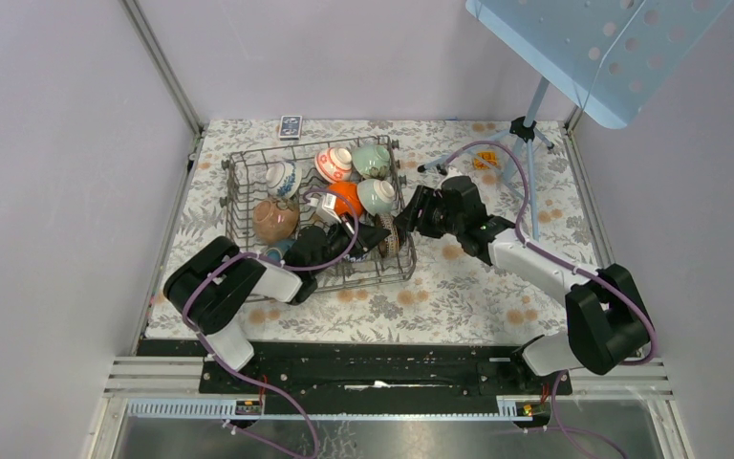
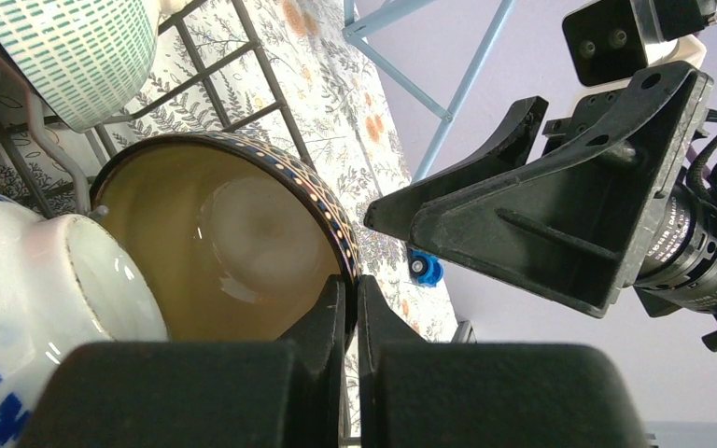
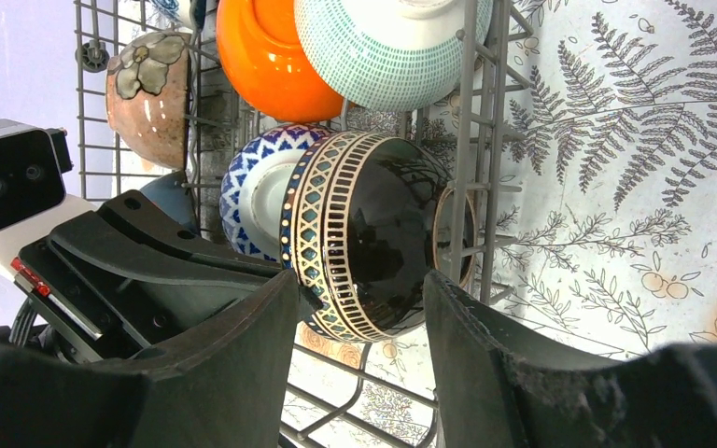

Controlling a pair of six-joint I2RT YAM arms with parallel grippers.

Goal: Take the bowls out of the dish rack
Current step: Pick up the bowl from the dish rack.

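**Left hand pinches the dark bowl in the rack's right corner**

The dish rack (image 1: 239, 191) sits at the back left of the flowery bench (image 1: 459, 296), close to the left wall. A brown bowl (image 1: 274, 220) lies in its left part. In the middle are an orange bowl (image 1: 346, 198) and a bowl with green dashes (image 1: 377, 196), packed close together.

The left hand (image 2: 350, 303) comes in over the rack's near edge. It is closed tight on the rim of the dark bowl (image 3: 373, 233), which stands on its side in the near right corner, close against the wires. A blue and white bowl (image 2: 19, 308) leans just beside it.

The right hand (image 3: 359, 308) is just outside the rack's right edge. Its fingers are partly open, both to the right of the dark bowl, and it holds nothing. I cannot tell if they touch the bowl.

Right of the rack there is open bench as far as the blue stand (image 1: 526, 124).
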